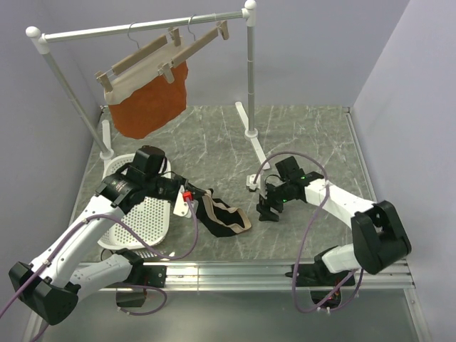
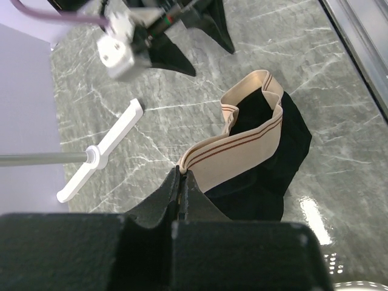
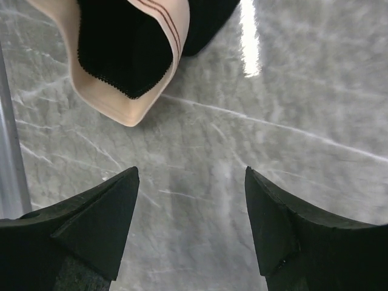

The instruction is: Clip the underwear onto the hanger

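The black underwear (image 1: 225,216) with a beige waistband hangs from my left gripper over the marble table at centre front. My left gripper (image 1: 187,200) is shut on one end of the waistband; in the left wrist view the pinched band (image 2: 242,142) runs away from the closed gripper (image 2: 182,172) over the black fabric (image 2: 291,151). My right gripper (image 1: 267,207) is open and empty just right of the underwear, low over the table. In the right wrist view the gripper (image 3: 191,176) has bare marble between its jaws, and the underwear (image 3: 121,48) hangs beyond. The empty wooden hanger (image 1: 203,41) hangs on the rack rail.
A second wooden hanger (image 1: 135,60) on the white rack (image 1: 142,27) holds a rust-orange garment (image 1: 149,100). The rack's posts and feet (image 1: 251,132) stand on the table at back. A white perforated basket (image 1: 146,217) sits under my left arm. Grey walls enclose three sides.
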{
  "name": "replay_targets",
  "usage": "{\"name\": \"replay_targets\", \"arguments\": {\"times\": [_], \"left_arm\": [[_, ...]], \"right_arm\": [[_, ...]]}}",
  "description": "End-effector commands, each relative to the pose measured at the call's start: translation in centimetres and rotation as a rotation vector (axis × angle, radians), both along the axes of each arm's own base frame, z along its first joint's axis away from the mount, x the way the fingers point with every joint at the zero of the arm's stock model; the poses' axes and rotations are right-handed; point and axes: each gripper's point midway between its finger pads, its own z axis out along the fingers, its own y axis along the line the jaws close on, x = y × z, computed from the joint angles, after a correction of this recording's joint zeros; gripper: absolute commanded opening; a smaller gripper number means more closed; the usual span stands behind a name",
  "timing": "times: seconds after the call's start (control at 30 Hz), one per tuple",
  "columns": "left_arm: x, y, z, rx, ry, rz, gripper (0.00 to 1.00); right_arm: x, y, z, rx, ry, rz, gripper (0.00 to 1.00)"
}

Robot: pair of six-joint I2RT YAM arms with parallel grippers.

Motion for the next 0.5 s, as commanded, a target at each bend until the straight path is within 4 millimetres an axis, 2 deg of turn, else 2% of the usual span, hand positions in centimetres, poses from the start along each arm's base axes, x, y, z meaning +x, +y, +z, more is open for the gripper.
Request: {"name": "replay_targets", "arguments": {"times": [0.0,0.1,0.47], "left_arm": [[0.1,-0.4,1.0,-0.038,-0.024,0.000,0.00],[0.3,-0.3,1.1,-0.042,-0.017,0.013,0.00],[0.9,-0.4,1.0,-0.057,-0.026,0.024,0.00]], "right_arm": [[0.7,0.9,-0.9,-0.041,0.035,-0.054,0.77],[-0.3,2.3,-1.1,-0.027,0.033,-0.026,0.77],[-3.6,3.8,-2.2,-0.101,0.060,0.069,0.78]]}}
